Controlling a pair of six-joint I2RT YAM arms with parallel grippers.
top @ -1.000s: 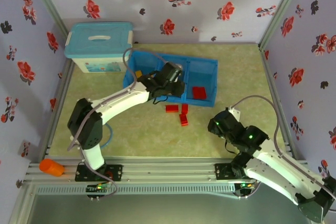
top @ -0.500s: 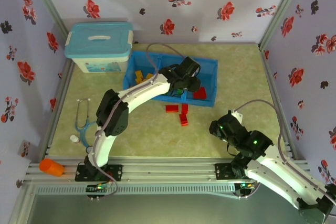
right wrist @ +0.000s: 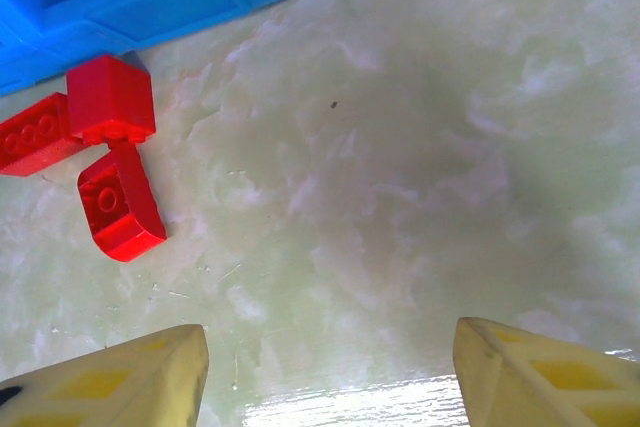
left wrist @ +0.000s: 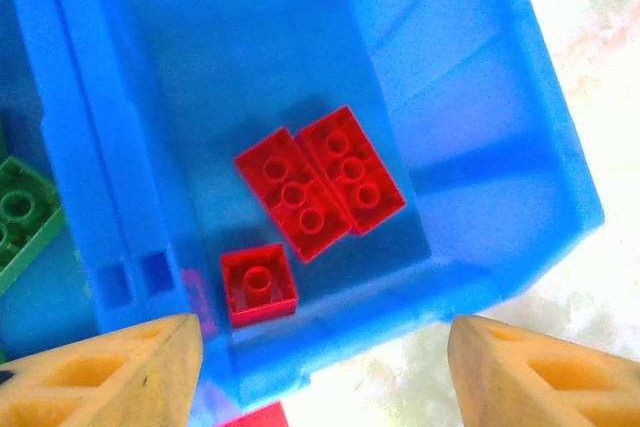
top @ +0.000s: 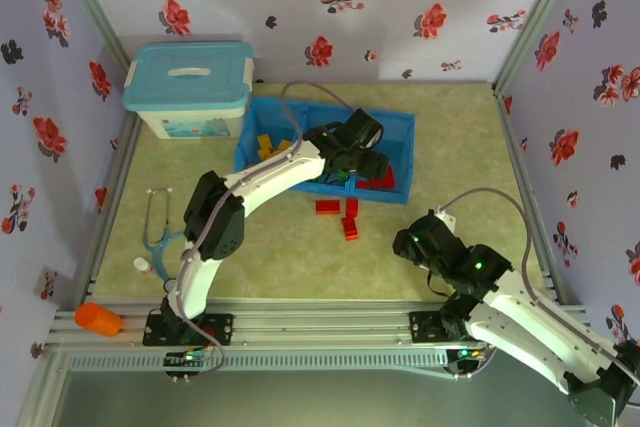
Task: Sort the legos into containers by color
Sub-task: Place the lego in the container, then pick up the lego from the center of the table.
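Observation:
My left gripper (top: pixel 366 161) hangs open over the right compartment of the bright-blue tray (top: pixel 398 129), with nothing between its fingers (left wrist: pixel 110 372). In the left wrist view that compartment (left wrist: pixel 470 117) holds two long red bricks (left wrist: pixel 292 194) side by side and one small square red brick (left wrist: pixel 258 284). A green brick (left wrist: pixel 20 217) lies in the middle compartment. Orange-yellow bricks (top: pixel 265 141) sit in the left compartment. Three red bricks (top: pixel 340 212) lie on the table just in front of the tray. My right gripper (top: pixel 412 238) is open and empty over bare table, right of those red bricks (right wrist: pixel 110 147).
A pale-blue lidded box (top: pixel 190 82) stands at the back left beside the tray. A stethoscope (top: pixel 155 232) and a small white object (top: pixel 140 264) lie on the left. An orange object (top: pixel 97 319) rests on the front rail. Flowered walls close in three sides.
My left arm has swung right from the middle compartment to the right one, uncovering the stethoscope, and is still moving. The right arm shifted slightly.

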